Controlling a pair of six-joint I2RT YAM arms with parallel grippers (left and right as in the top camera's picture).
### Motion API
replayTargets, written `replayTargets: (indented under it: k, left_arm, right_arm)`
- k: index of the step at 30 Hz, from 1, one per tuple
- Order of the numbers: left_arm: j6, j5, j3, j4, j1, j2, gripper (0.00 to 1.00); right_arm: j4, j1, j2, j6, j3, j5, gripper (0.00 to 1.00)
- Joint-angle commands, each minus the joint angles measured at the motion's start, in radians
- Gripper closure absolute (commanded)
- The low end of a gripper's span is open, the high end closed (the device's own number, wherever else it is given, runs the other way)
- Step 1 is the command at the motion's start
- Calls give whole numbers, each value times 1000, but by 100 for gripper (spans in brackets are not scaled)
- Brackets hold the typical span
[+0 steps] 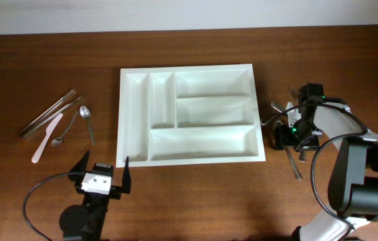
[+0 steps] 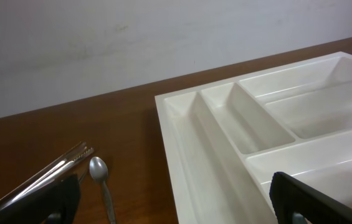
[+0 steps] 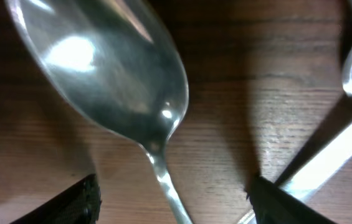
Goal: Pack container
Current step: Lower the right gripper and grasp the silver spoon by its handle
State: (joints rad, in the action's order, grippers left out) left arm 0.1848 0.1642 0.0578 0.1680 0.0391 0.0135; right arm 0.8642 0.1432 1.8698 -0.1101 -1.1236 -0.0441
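The container (image 1: 202,144), a white cutlery tray, lies mid-table with all compartments bare; the left wrist view shows its far-left corner (image 2: 225,124). My left gripper (image 1: 102,175) hovers near the front edge, just left of the tray's front corner, wide open with nothing between its fingers (image 2: 45,202). My right gripper (image 1: 289,130) is low over loose cutlery to the right of the tray. In the right wrist view its open fingers (image 3: 70,202) straddle the neck of a metal spoon (image 3: 101,68) lying on the wood, with gaps on both sides.
Left of the tray lie metal tongs (image 1: 48,114), a white plastic knife (image 1: 47,137) and two spoons (image 1: 85,117). More metal cutlery (image 1: 294,164) lies by the right gripper, one piece (image 3: 325,162) beside its right finger. A wall rises behind the table.
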Motion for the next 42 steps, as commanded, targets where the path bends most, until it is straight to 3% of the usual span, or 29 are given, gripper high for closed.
replayTargets:
  k: [1, 4, 17, 23, 31, 42]
  left_arm:
    - [-12, -3, -8, -3, 3, -8, 1]
    - [-12, -3, -8, -3, 3, -8, 1]
    - [-12, -3, -8, -3, 3, -8, 1]
    - [-12, -3, -8, -3, 3, -8, 1]
    - [-12, -3, -8, -3, 3, -8, 1]
    - [-12, -3, -8, -3, 3, -8, 1]
  right_arm:
    - [-10, 4, 45, 22, 16, 7, 26]
    - [-16, 4, 48, 22, 17, 4, 29]
    - [-36, 3, 49, 22, 17, 4, 65]
    - [-47, 3, 49, 22, 17, 3, 75]
    - [-70, 3, 50, 23, 17, -25, 95]
    - [-88, 3, 50, 40, 16, -30, 96]
